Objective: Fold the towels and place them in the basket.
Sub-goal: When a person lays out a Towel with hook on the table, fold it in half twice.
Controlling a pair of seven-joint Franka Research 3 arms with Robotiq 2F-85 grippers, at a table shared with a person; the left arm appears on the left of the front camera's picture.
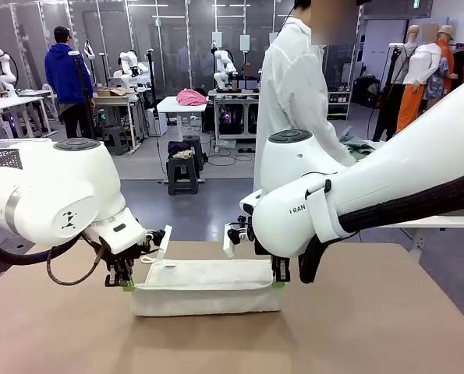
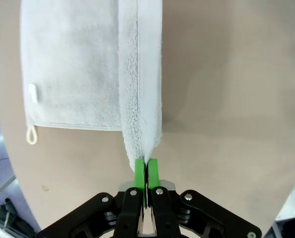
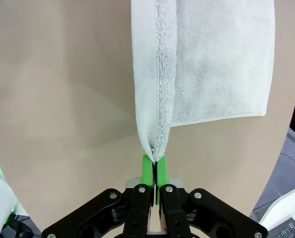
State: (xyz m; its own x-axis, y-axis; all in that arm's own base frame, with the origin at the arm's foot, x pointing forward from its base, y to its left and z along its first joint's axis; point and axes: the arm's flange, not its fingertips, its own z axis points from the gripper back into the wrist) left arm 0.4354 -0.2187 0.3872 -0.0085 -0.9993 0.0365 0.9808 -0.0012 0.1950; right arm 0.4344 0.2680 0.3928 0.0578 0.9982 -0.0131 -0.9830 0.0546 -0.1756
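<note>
An off-white towel [image 1: 207, 287] hangs stretched between my two grippers just above the brown table [image 1: 372, 327]. My left gripper [image 1: 128, 285] is shut on its left corner. My right gripper [image 1: 279, 282] is shut on its right corner. In the left wrist view the green pads [image 2: 140, 171] pinch the folded edge of the towel [image 2: 78, 64], and a small corner loop [image 2: 32, 134] lies on the table. In the right wrist view the gripper [image 3: 153, 166] clamps the towel [image 3: 211, 59] the same way. The far half of the cloth rests flat on the table. The basket is out of view.
A person in a white coat [image 1: 294, 86] stands at the far side of the table. Bare brown tabletop [image 3: 63, 99] spreads around the towel on all sides. Other tables and people stand farther back in the room.
</note>
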